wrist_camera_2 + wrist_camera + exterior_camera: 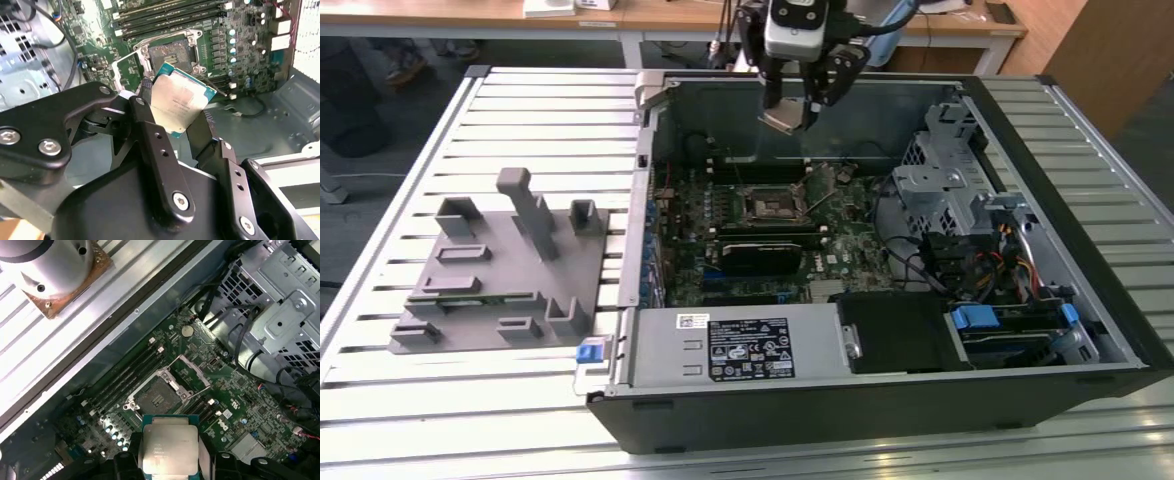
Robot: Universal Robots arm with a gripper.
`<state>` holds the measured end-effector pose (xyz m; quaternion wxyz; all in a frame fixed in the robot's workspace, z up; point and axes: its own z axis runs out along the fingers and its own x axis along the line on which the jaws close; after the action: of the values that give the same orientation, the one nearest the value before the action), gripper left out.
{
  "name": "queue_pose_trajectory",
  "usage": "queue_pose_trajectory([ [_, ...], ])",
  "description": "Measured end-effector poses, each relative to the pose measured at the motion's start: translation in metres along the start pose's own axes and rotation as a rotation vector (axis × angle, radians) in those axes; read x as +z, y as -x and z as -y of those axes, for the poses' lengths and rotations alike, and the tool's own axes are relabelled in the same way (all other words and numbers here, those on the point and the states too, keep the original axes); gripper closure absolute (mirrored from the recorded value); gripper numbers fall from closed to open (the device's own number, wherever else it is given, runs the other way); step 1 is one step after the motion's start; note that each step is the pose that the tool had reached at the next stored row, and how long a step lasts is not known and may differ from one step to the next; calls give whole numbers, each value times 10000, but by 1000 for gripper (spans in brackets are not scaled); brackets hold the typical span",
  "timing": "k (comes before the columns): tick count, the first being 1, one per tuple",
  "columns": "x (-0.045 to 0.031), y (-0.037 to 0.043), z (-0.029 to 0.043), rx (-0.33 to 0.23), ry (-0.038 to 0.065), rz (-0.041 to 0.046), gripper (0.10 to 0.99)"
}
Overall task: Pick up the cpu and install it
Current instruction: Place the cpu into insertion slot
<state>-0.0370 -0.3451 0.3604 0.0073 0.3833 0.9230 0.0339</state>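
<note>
The cpu (177,102) is pinched between the two black fingers (150,132) of the hand (176,109), which are pressed against its opposite edges. In the second wrist view it is held tilted, with its silvery-white metal top turned to the camera and a thin green rim showing round it. The fingers are flat matte bars, drilled with small holes and fixed with screws.

Hand and chip are held in the air above the open computer case (854,415), clear of the board. In the exterior view they are seen near the case's far wall.

Below, the green motherboard (854,240) is laid flat in the case. On it the cpu socket (771,207) is seen as a dark square recess with its bright metal frame opened. Long black memory slots (125,385) are set just beside it.

A perforated grey metal drive cage (947,170) is housed at the exterior view's right, and a labelled power supply (740,345) at the near side.

The case is rested on a table (400,400) of ribbed aluminium slats. A grey plastic holder (507,270) with upright pegs is placed well apart from the hand, at the exterior view's left.
</note>
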Motion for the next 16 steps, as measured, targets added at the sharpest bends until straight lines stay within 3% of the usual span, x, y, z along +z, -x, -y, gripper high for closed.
queue_pose_trajectory([
  [16,37,-1,1,2782,36,190,553],
])
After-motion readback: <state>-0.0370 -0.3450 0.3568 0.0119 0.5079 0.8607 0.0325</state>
